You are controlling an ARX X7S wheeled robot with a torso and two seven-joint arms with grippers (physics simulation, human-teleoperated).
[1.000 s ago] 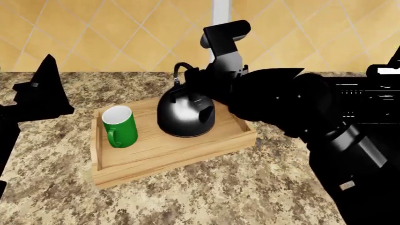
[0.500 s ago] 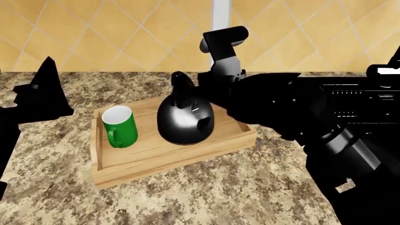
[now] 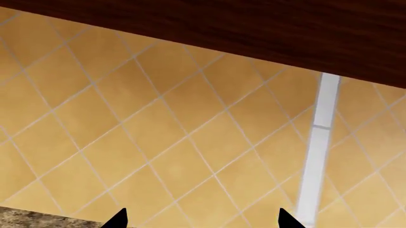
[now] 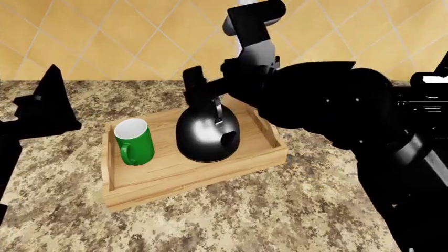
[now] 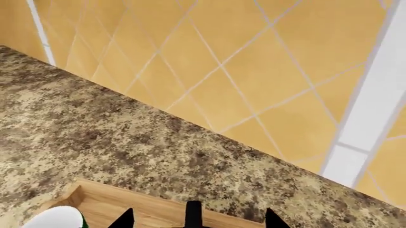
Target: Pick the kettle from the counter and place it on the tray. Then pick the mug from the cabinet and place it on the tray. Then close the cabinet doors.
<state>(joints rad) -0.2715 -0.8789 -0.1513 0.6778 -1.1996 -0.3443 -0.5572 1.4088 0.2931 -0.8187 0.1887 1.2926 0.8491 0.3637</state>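
The kettle (image 4: 207,137) sits upright inside the light-wood tray (image 4: 189,176), toward its far right part, spout facing the camera, and the green mug (image 4: 134,142) stands beside it in the tray's left part, apart from the kettle, handle toward the viewer. The tray rests on the speckled tabletop (image 4: 280,215) before a tan tiled wall (image 4: 126,37). Both placements look done, so what remains appears to be closing the cabinet doors, which neither wrist view shows clearly; the left wrist view gives only a dark wooden underside (image 3: 254,33) above the tiles. The right tool (image 4: 199,84) hangs just above the kettle's arched handle, its dark fingers close to the handle's top; in the right wrist view only the fingertips (image 5: 193,213) show, spread over the tray's far rim and holding nothing, so the jaws read as moderately wide. The left tool (image 4: 49,100) hovers well to the left of the tray, its two tips set wide apart in the left wrist view, with nothing between them. The risk from here is a finger snagging the handle as the right arm lifts away, tipping the kettle into the mug or dragging the tray; a sideways sweep toward the cabinet could likewise clip the kettle.
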